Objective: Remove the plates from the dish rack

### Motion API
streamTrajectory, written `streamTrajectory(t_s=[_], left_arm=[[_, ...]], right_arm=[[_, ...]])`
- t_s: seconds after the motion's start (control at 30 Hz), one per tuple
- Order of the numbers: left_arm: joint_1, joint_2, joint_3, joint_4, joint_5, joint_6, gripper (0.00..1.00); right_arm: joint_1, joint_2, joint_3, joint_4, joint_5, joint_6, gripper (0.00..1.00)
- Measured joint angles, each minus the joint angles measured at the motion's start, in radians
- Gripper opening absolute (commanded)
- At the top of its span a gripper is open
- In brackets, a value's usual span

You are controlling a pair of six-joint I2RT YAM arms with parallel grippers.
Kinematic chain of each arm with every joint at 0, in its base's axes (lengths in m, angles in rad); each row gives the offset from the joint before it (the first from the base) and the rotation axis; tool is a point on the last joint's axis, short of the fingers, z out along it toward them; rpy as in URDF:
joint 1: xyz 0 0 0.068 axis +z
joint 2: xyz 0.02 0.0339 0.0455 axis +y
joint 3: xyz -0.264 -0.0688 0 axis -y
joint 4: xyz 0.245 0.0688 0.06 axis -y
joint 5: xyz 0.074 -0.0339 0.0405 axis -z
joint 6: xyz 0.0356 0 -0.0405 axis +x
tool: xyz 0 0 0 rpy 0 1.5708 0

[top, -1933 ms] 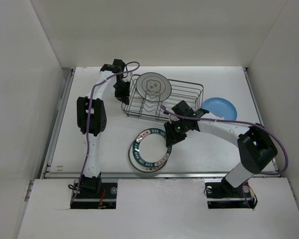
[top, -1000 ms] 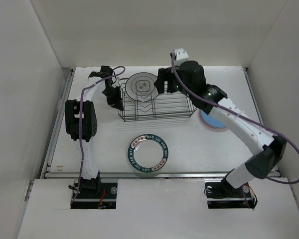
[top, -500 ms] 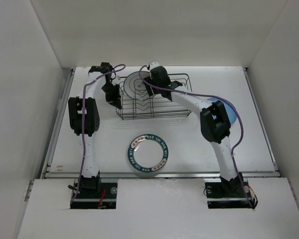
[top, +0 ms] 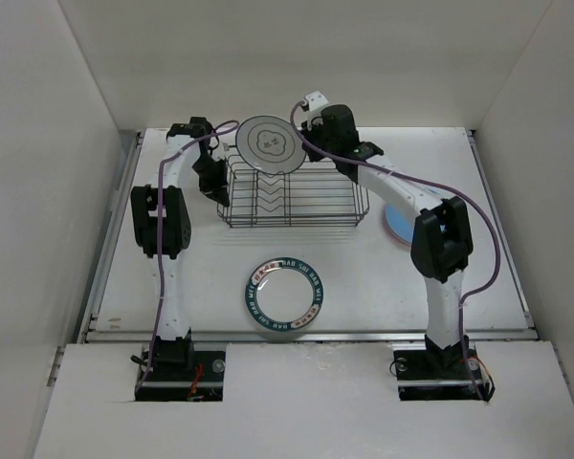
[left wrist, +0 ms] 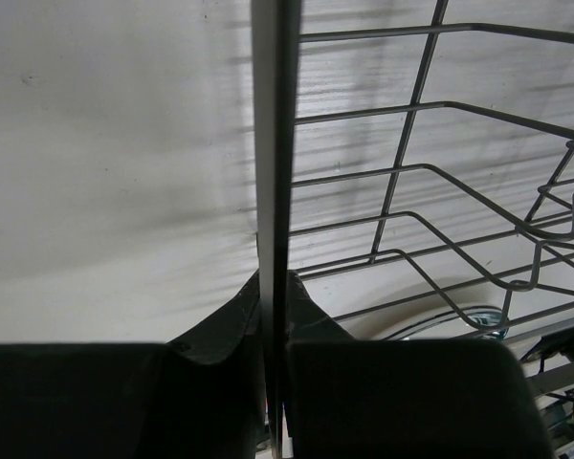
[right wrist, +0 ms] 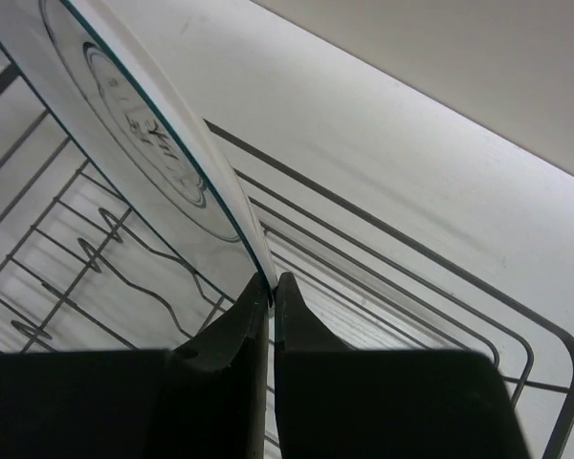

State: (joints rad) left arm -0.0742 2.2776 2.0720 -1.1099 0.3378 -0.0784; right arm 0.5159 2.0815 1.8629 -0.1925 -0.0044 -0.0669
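Plate: grey-white round plate with centre motif point(top: 271, 144), tilted above rack.
Rack: dark wire dish rack point(top: 311, 201), long axis left-right.
Right gripper point(right wrist: 271, 287): pinching plate rim.
Left gripper point(left wrist: 273, 287): clamped on rack wire.

Bright, even overhead light w/ soft shadows, dish rack point(left wrist: 273, 115) wires threw faint stripes on table point(left wrist: 105, 172), right gripper fingers point(right wrist: 124, 402) were dark, blurred.

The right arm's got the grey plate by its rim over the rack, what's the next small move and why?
Probably lay the grey plate back down in the rack: the right gripper is shut on its rim, the dish rack wires lie close under it, and the left gripper clamps the rack's end wire.
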Motion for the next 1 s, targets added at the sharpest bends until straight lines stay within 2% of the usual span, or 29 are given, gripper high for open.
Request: streamTrajectory(t_s=[0.2,0.5,0.83,1.0], left_arm=[[0.000,0.000,0.000,0.000,0.002,0.010,0.00],[0.000,0.000,0.000,-0.001,0.002,0.011,0.00],[0.000,0.001,0.002,-0.002,0.002,0.011,0.00],[0.000,0.009,0.014,-0.012,0.002,0.011,0.00]], right_arm=[[-0.045,-0.004,0.013,-0.002,-0.144,0.004,0.00],[-0.058,-0.047,-0.016,-0.001,-0.161,0.083,0.00],[-0.057,-0.378,-0.176,-0.020,-0.158,0.149,0.00],[-0.053,-0.542,-0.322,-0.100,-0.275,0.165,0.00]])
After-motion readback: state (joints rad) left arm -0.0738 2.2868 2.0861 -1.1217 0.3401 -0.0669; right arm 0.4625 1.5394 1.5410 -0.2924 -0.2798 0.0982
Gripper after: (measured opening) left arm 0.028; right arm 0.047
